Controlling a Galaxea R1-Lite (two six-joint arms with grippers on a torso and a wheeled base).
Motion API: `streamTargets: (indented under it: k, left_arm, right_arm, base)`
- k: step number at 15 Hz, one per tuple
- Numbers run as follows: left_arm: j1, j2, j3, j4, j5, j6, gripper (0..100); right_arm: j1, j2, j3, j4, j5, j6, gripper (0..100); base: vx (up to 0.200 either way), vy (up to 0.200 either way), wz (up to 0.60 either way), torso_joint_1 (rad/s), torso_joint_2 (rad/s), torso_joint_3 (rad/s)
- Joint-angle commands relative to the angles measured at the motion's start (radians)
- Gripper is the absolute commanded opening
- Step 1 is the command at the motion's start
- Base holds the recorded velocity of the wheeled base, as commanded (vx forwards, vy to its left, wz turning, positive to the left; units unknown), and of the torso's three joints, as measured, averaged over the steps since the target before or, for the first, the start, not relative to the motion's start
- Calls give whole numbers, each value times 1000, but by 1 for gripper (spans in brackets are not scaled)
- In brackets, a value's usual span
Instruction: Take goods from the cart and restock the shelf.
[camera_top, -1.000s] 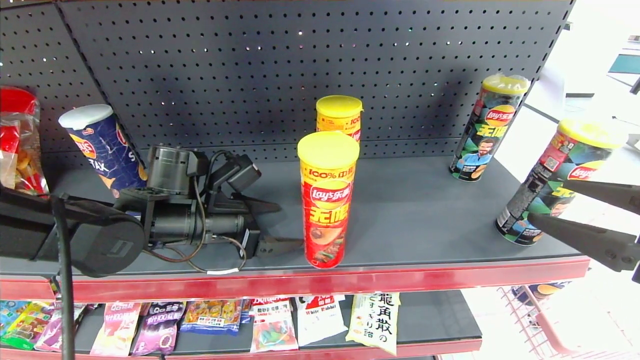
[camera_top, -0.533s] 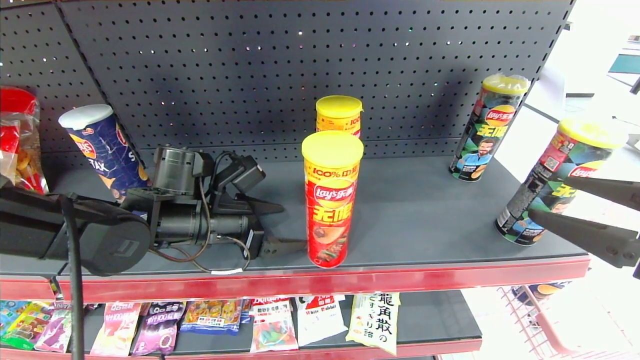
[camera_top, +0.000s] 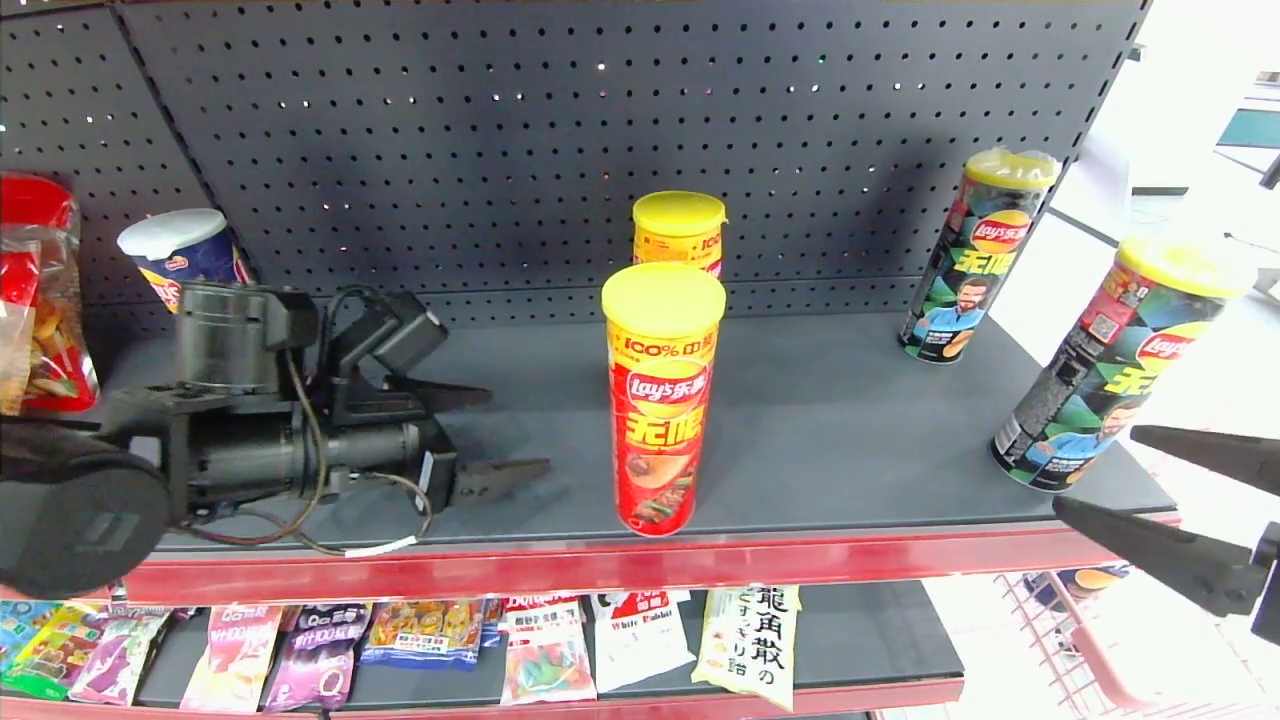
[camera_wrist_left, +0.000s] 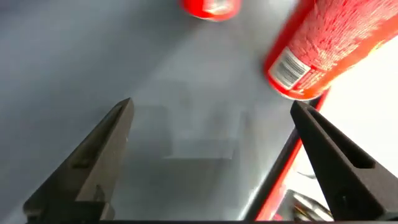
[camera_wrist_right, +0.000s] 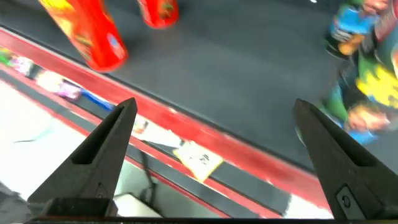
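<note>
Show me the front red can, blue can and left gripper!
front red can (camera_top: 655, 420), head view, label middle.
blue can (camera_top: 188, 264), head view, below lid.
left gripper (camera_top: 519, 430), head view, between fingertips.

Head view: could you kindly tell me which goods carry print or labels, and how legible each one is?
Front red can: logo and large characters, legible.
Rear red can: print mostly hidden.
Rear green can: logo, legible.
Front green can: logo, legible.
Blue can: logo partly hidden.
White packet below: large characters, legible; neighbours too small.
</note>
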Motion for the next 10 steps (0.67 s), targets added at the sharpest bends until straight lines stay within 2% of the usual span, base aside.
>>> streamTargets:
  k: [1,2,4,6,7,9,10]
  left_arm:
    - [26,-326,111,8,247,-41,100]
    - [21,-402,149,9,350,-55,100]
    - [24,-510,244,-2,481,-121,100]
    - [23,-597,332,-6,692,-145,100]
    - [24,-617,370,-9,817,-170,100]
    - [26,-630,388,-11,997,-177,100]
    - [24,-646,399,-20,1012,-170,100]
  right_arm:
    - [-15,-64,81,-9,-80,-18,100]
    - [-23,-87,107,-10,-143,-11,100]
    - [-62,-125,113,-12,-190,48,100]
    - [-115,-138,104,-12,-190,62,100]
    - [-148,-138,97,-12,-189,64,100]
    - [-170,-133,94,-12,-186,65,100]
    - [-170,-130,97,-12,-184,65,100]
  base:
    - [0,0,0,0,0,0]
    - [0,0,0,0,0,0]
    - [0,0,0,0,0,0]
    - [0,0,0,0,0,0]
    - [0,0,0,0,0,0]
    - [0,0,0,0,0,0]
    - [0,0,0,0,0,0]
